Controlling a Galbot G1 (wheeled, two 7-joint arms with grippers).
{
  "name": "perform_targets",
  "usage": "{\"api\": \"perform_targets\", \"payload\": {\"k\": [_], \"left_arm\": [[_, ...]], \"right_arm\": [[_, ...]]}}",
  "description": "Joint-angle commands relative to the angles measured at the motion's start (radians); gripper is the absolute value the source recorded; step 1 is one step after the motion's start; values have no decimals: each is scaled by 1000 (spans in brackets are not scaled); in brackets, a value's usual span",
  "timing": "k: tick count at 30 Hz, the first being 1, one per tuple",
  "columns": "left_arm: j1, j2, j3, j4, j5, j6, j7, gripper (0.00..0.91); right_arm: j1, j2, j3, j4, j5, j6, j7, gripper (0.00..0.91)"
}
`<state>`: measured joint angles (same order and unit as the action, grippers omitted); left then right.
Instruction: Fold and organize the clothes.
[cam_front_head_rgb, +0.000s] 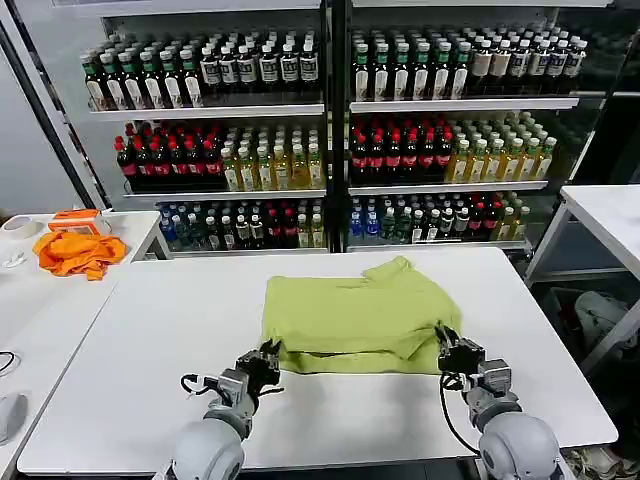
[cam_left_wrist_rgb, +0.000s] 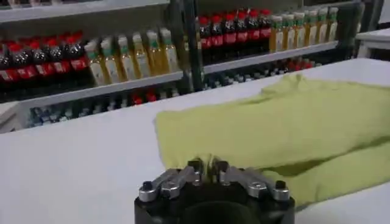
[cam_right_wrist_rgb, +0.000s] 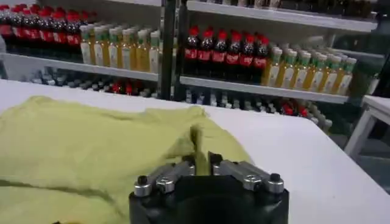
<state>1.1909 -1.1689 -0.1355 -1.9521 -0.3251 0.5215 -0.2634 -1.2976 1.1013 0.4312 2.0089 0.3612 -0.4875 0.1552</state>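
The lime-green cotton T-shirt (cam_front_head_rgb: 360, 315) lies folded on the white table (cam_front_head_rgb: 150, 340). The left gripper (cam_front_head_rgb: 263, 362) and right gripper (cam_front_head_rgb: 452, 352) each seem clenched on a near corner; the wrist views show fingers (cam_left_wrist_rgb: 194, 170) pinched together, which the head view hides.

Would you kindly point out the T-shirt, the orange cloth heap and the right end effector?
T-shirt (cam_front_head_rgb: 360, 310), head view, centre of the fabric.
Orange cloth heap (cam_front_head_rgb: 78, 252), head view, middle of the heap.
Right end effector (cam_front_head_rgb: 447, 343), head view, between its fingertips.

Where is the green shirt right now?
In the head view, the green T-shirt lies mid-table, its near edge between the left pincer and right pincer.
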Motion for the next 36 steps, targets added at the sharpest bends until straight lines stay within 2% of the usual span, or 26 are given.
{"api": "perform_targets", "payload": {"k": [1, 7, 9, 17, 18, 19, 20, 21, 22, 36], "left_arm": [[22, -2, -7, -1, 11, -14, -3, 907], [61, -7, -21, 12, 11, -27, -7, 907], [59, -9, -21, 29, 11, -32, -10, 907], [12, -21, -14, 83, 8, -37, -19, 887], [6, -22, -13, 89, 8, -38, -20, 625], [4, -22, -12, 94, 8, -41, -20, 373], [2, -22, -11, 98, 8, -44, -21, 171], [0, -21, -9, 103, 8, -47, -21, 50], [0, -20, -9, 105, 8, -49, -21, 20], [0, -10, -11, 139, 1, -35, 15, 20]], "right_arm": [[-68, 12, 47, 35, -14, 10, -6, 907], [-165, 17, 131, 67, 1, 6, -3, 907], [-177, 17, 153, 48, 33, -6, 9, 907], [-147, 19, 148, -36, 99, -42, 29, 907], [-142, 20, 140, -44, 101, -40, 28, 806], [-141, 20, 139, -46, 103, -39, 28, 605], [-136, 21, 132, -50, 108, -35, 28, 171], [-132, 22, 127, -54, 111, -32, 29, 0], [-129, 23, 124, -58, 111, -28, 29, 0], [-120, 24, 107, -72, 112, -20, 26, 0]]}}
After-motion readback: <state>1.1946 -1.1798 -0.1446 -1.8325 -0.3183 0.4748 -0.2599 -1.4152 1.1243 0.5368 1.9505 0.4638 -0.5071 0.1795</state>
